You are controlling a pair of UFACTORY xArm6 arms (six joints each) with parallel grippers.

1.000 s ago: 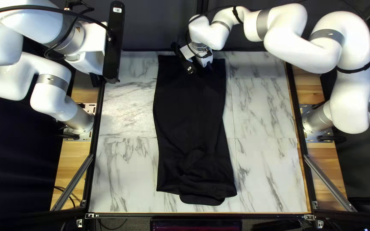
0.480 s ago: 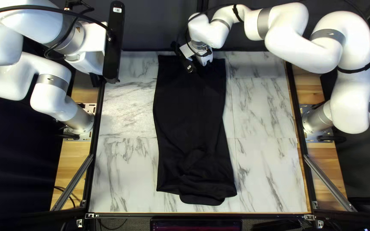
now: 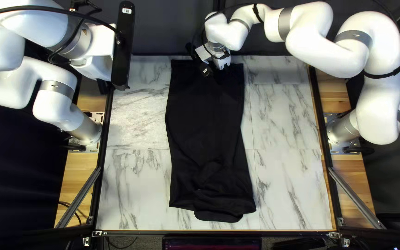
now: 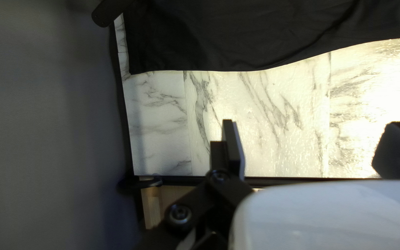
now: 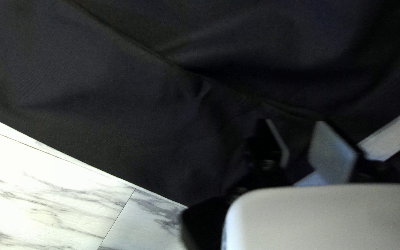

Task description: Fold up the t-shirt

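- Down the middle of the white, grey-veined marble counter (image 3: 288, 115) lies the black cloth T-shirt (image 3: 204, 115), a long narrow shape running from close to the far edge towards the near one.
- Its long sides run fairly straight, so I'd guess the sleeves are already tucked in. Near the close end I see a rumpled patch (image 3: 209, 169), and a short rounded flap (image 3: 218, 216) sticks out there.
- Reaching over the shirt's far end is the white jointed right arm (image 3: 322, 53). Its black-fingered right gripper (image 5: 294, 122) has its jaws parted, with nothing pinched; whether the tips touch the fabric I can't tell.
- Off to the side, the white jointed left arm (image 3: 49, 109) holds its black-fingered left gripper (image 4: 312, 124) above the counter's left side, well apart from the shirt, jaws spread wide and empty.
- To my eye the lengthwise shaping looks done, and the step in hand is getting hold of the far end for a crosswise fold.
- What comes next, I'd say, is lowering the right jaws astride a bit of that end and closing them on every layer. The left jaws probably ought to take the corner on their side, so the end comes over square.
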